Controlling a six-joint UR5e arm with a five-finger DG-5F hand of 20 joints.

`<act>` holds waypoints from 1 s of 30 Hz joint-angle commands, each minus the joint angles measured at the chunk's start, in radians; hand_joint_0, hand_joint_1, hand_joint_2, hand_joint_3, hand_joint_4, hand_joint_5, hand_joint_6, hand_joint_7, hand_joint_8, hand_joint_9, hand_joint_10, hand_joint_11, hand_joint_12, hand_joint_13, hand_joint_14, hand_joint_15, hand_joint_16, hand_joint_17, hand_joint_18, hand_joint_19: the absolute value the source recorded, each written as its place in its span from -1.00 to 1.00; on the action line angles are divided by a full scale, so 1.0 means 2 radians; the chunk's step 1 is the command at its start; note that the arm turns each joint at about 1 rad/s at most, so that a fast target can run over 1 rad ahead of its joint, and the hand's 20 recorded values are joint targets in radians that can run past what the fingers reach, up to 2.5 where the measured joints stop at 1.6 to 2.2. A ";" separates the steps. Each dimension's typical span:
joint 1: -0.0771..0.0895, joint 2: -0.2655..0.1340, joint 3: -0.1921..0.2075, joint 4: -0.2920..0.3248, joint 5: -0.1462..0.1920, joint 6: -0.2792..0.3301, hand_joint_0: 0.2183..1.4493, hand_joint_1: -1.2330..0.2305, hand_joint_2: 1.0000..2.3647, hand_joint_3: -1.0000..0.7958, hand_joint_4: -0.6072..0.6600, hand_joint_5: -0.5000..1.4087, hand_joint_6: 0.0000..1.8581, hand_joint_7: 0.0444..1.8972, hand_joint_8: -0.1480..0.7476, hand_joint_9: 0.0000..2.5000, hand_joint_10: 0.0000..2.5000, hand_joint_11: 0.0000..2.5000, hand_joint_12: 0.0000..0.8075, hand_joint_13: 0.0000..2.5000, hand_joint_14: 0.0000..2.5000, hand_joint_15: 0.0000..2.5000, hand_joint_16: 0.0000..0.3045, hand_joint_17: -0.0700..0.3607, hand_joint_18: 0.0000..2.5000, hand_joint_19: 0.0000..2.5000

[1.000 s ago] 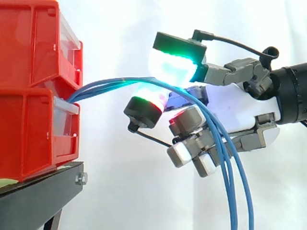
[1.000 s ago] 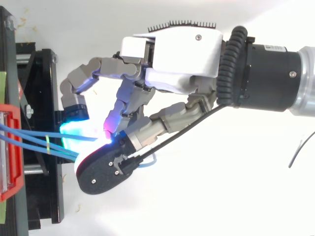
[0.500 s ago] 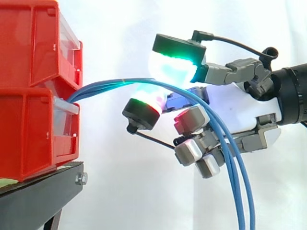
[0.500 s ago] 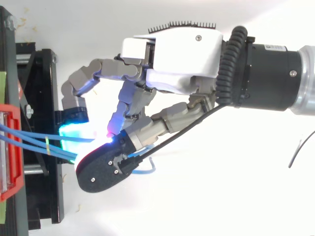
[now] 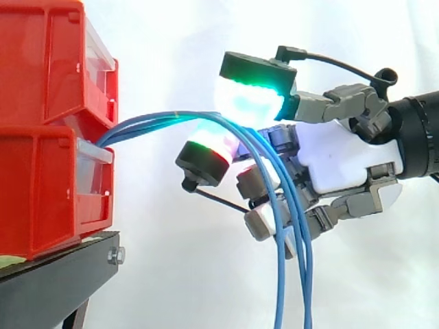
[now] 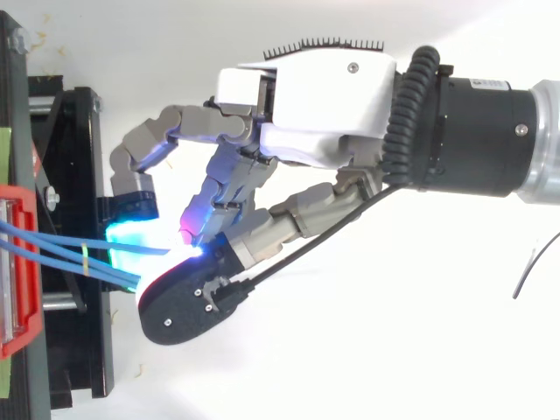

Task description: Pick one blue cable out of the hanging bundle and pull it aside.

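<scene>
Far left: two red bins (image 5: 48,68) stacked on the black stand (image 5: 62,274), with the white curtain (image 5: 171,41) behind.

The blue cables (image 5: 137,124) leave the gap between the bins above the stand's near edge. They rise in a shallow arch, then drop straight down across the front of my hand (image 5: 336,164). From above, a thin yellow tie (image 6: 85,258) binds the strands just off the bins.

Grip: my hand is clenched on the cables at the crest of the arch. One glowing pad (image 5: 250,96) sits on top of the strands and another directly beneath. The other fingers are folded in behind the hanging lengths. I cannot tell whether the pinch holds one strand or several, because the glow washes out the contact.

Doing the pull well, as I judge it:
- Settle the strand count first. If more than one is caught, ease the pinch a touch and let the extras slip out before moving.
- Draw sideways, along the stand's edge rather than straight out from it, so the chosen strand peels away from its neighbours.
- Go slowly. The tie is close to the bins and will likely drag the whole bundle if I pull hard.
- Mind the folded fingers. The hanging lengths lie right against them and could snag and come along.
</scene>
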 commanded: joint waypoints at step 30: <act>-0.001 0.000 0.008 -0.020 -0.002 0.000 -0.51 -0.40 -1.00 -0.44 -0.20 -0.55 -0.08 0.22 -0.11 -0.06 -0.99 -0.34 -0.16 -0.19 -0.98 -0.44 -0.68 -0.16 -0.21 -0.54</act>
